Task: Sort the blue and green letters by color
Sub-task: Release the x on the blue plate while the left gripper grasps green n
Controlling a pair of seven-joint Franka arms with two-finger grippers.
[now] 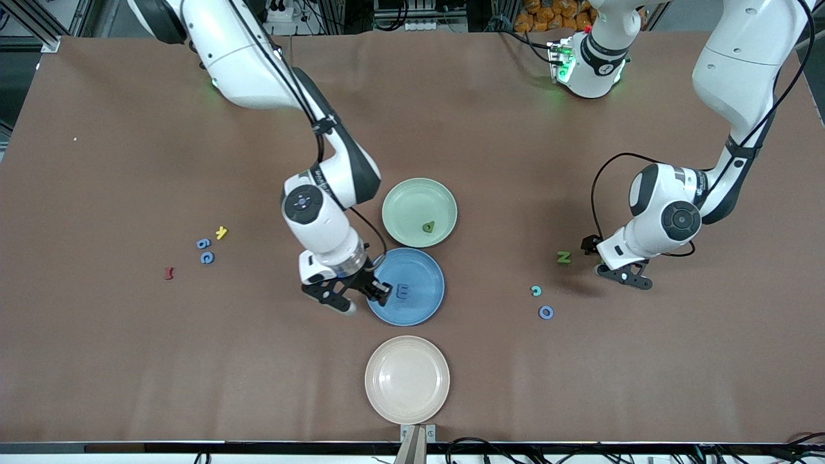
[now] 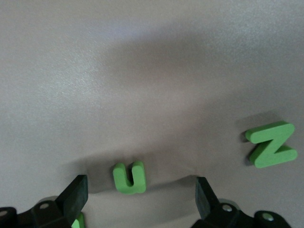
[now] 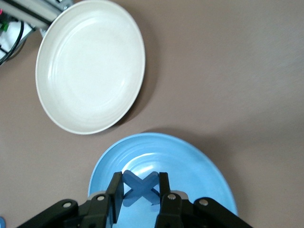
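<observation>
Right end effector (image 3: 137,195) clamps a chunky blue X letter (image 3: 139,189) over the blue plate (image 1: 422,303), matching colour.
Left end effector (image 2: 140,199), fingers apart, hovers around a small green u letter (image 2: 129,177) on the brown surface (image 1: 129,354).

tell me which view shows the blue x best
The right wrist view: the blue X sits large between the right gripper fingers, over the blue plate. The front view hides it under that gripper; the left wrist view misses it.
</observation>
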